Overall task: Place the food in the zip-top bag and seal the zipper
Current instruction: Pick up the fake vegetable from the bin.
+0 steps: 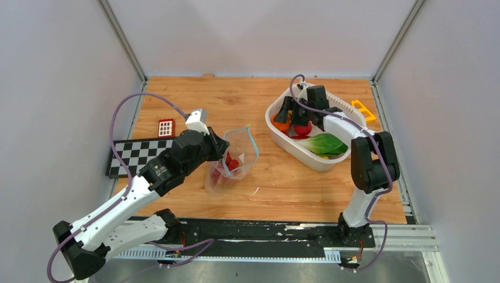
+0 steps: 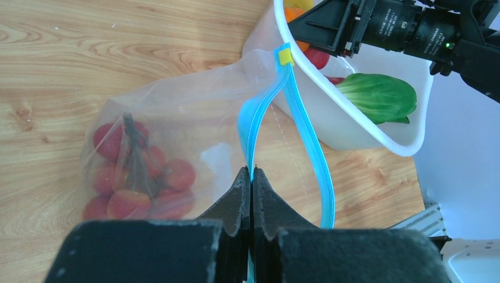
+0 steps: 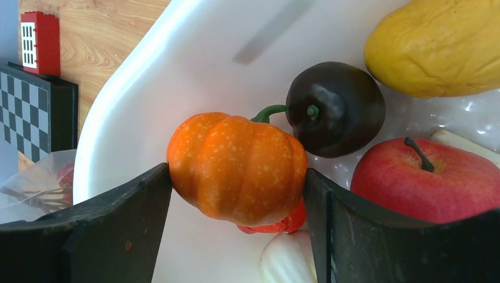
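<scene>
The clear zip-top bag (image 1: 239, 154) stands open on the wooden table, with the red tomato bunch (image 2: 137, 175) inside it. My left gripper (image 2: 252, 172) is shut on the teal zipper (image 2: 259, 115) strip and holds one side of the mouth up; it also shows in the top view (image 1: 219, 148). My right gripper (image 3: 237, 188) is inside the white basket (image 1: 306, 152), with its fingers pressed on both sides of the orange pumpkin (image 3: 236, 167). The dark purple piece (image 3: 336, 109), red apple (image 3: 430, 180) and yellow lemon (image 3: 442, 44) lie beside it in the basket.
A green leafy vegetable (image 1: 324, 143) lies in the basket's near end. A checkerboard mat (image 1: 141, 153) and a red toy block (image 1: 166, 127) sit at the left. A yellow piece (image 1: 364, 109) lies behind the basket. A white ribbed piece (image 3: 289, 262) lies under the pumpkin.
</scene>
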{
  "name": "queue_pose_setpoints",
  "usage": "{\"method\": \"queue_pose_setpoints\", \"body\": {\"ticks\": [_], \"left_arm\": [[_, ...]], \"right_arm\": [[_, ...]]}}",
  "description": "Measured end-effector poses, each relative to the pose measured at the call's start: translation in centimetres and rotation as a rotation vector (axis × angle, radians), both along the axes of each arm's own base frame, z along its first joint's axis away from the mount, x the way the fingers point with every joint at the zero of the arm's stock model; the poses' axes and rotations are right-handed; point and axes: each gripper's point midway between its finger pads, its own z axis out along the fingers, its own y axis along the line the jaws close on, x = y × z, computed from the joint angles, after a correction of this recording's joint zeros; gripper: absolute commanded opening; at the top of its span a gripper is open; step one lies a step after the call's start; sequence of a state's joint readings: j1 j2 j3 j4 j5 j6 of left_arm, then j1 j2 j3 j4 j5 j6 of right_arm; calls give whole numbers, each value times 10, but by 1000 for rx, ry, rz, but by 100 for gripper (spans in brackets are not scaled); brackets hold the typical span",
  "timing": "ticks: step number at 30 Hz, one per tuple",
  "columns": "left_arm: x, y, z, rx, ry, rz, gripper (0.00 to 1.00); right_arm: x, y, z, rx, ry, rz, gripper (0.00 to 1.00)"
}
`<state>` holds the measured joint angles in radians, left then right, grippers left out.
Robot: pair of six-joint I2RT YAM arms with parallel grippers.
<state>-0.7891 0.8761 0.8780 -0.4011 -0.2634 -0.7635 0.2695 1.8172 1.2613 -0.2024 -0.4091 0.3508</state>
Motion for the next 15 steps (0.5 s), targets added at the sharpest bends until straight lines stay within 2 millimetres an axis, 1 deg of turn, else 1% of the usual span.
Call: {"method": "queue_pose_setpoints", "body": {"ticks": [4, 5, 7, 15], "left_arm": [[0, 0, 0, 1, 0, 0, 0], [0, 0, 0, 2, 0, -1, 0], [0, 0, 0, 3, -1, -1, 0], [-1, -2, -1, 3, 2, -17, 0]], "right_arm": [[-5, -4, 6, 2, -28, -19, 54], [-7, -6, 9, 2, -39, -26, 51], [-12, -10, 18, 4, -68, -40, 49], [-28, -18, 60, 40, -197, -62, 47]]}}
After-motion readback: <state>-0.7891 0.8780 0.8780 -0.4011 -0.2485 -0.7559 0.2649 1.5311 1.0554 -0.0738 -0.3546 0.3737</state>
